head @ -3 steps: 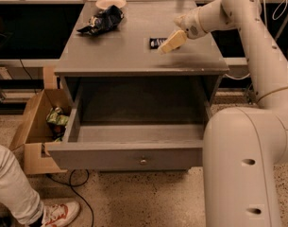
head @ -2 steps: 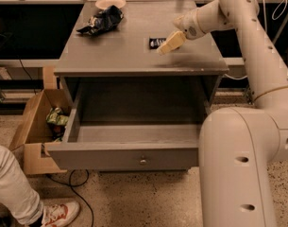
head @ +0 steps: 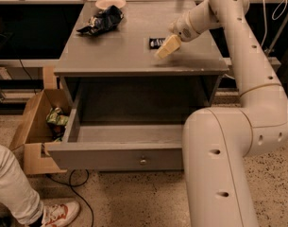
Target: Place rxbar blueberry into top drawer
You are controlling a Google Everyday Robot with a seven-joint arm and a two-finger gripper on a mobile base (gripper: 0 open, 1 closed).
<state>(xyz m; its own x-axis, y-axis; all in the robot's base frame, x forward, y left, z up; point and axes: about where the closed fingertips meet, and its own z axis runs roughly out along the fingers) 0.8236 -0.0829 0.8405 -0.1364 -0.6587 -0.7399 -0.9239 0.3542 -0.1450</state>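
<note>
The tool sits just beside the rxbar blueberry.

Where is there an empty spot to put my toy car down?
The cabinet top is bare along its front left, between the chip bag and the front edge. The open top drawer shows a bare floor too. It is crowded right of middle, where the gripper sits by the rxbar blueberry, and in the cardboard box.

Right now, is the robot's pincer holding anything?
Pincer: over the grey tabletop, right by the small dark-wrapped bar; wide open and empty.
</note>
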